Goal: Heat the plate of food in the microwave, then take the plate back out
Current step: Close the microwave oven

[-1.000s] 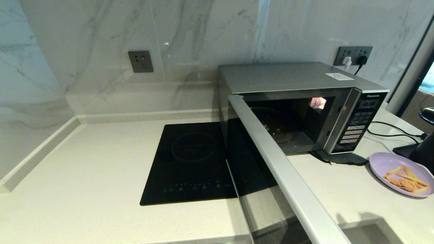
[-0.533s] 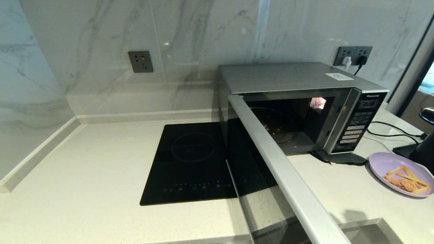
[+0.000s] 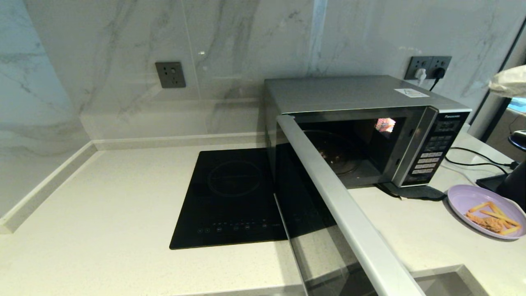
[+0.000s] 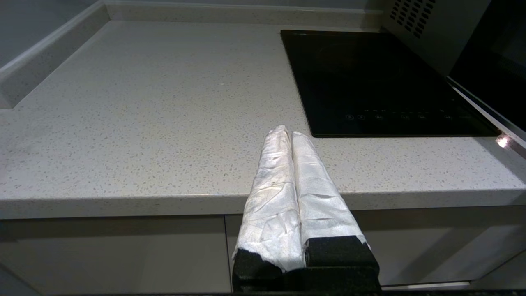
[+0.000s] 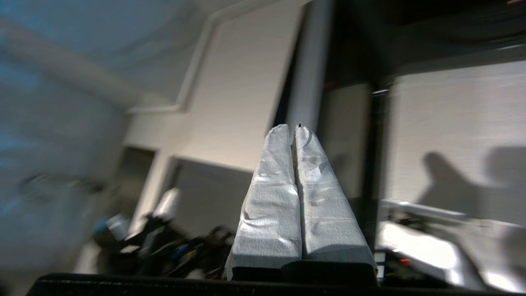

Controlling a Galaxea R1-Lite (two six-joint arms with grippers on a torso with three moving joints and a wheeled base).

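Observation:
The silver microwave stands at the back right of the counter with its door swung wide open toward me. Its cavity holds only the glass turntable. The lilac plate of food, with fries and a breaded piece, rests on the counter right of the microwave. My right gripper hangs shut and empty, high at the right edge, well above the plate. My left gripper is shut and empty, low at the counter's front edge, out of the head view.
A black induction hob lies flush in the counter left of the microwave. A dark mat sits under the microwave's front corner. Black cables and a dark object are behind the plate. The open door juts past the counter's front edge.
My right gripper has risen into the head view at the upper right edge. Its faint shadow on the front counter has gone. Plate, door and left arm are unmoved.

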